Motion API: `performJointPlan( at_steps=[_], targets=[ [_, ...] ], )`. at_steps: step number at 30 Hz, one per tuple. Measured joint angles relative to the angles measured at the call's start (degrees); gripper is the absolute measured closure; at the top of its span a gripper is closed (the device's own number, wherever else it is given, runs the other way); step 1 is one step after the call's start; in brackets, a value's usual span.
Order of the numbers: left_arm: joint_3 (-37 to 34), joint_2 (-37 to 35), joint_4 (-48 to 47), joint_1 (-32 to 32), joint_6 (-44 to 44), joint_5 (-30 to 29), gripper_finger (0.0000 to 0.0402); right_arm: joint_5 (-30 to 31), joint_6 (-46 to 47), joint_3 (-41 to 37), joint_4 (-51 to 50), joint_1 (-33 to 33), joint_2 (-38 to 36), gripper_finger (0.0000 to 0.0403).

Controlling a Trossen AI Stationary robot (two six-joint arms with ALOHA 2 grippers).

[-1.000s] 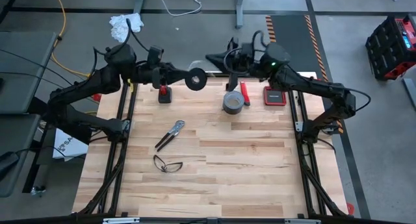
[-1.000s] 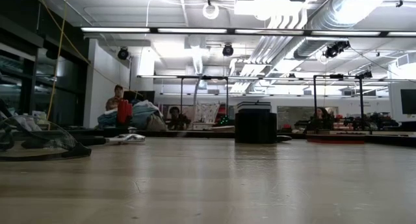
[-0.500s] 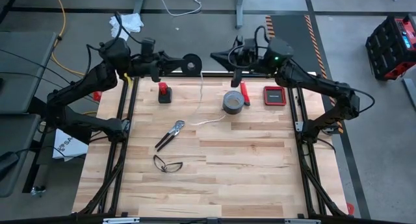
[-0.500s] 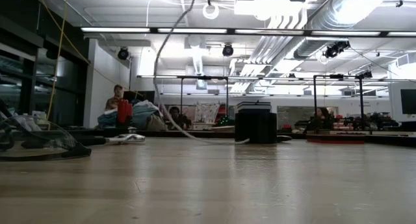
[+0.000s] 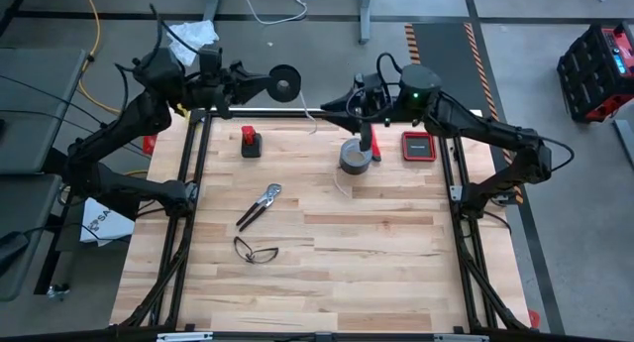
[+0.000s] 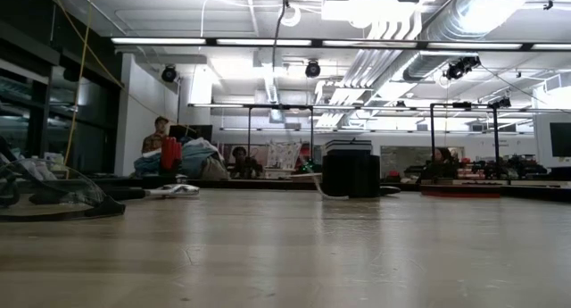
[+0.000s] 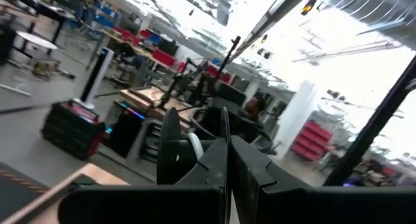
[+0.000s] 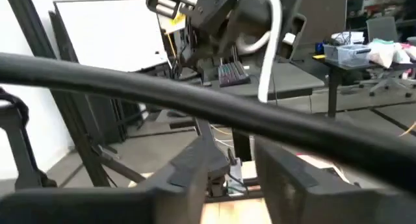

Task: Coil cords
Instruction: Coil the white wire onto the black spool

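A small black round spool (image 5: 284, 81) hangs in the air beyond the table's far edge, with my left gripper (image 5: 260, 84) shut on it. A thin white cord (image 8: 268, 52) is wound on the spool and drops from it. The cord's loose end (image 5: 341, 183) lies on the table beside the grey tape roll (image 5: 356, 156). My right gripper (image 5: 330, 106) is to the right of the spool, above the far edge. It stands open, and the right wrist view shows nothing between its fingers (image 8: 195, 169). My left gripper pinches the spool by its rim (image 7: 224, 143) between its two fingers. The fingers come about level from the table's left. The spool is lifted clear of the table, and the cord hangs slack below it.
On the table's far part lie a red-and-black block (image 5: 251, 142), a red-handled tool (image 5: 373, 142) and a red case (image 5: 418, 145). Pliers (image 5: 260, 204) and glasses (image 5: 256, 250) lie left of centre. A black frame bar (image 5: 258, 111) runs along the far edge.
My left gripper has carried the spool up and toward the far edge, rolling as it went. My right gripper has tipped down a little toward the table. The cord has come into view, and its loose end has slid to the right, next to the tape roll.
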Motion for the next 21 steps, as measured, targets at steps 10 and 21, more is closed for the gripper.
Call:
performJointPlan(
  at_steps=[10,21],
  targets=[
    [2.58,0.04,-2.21,-0.02,1.89,-1.90,0.0401,13.12,-5.50,0.02,-0.92,4.60,1.42,0.0222],
    [2.60,0.11,-1.17,-0.04,1.65,-3.18,0.0401,17.71,-8.56,0.01,1.32,4.54,4.91,0.0222]
  ],
)
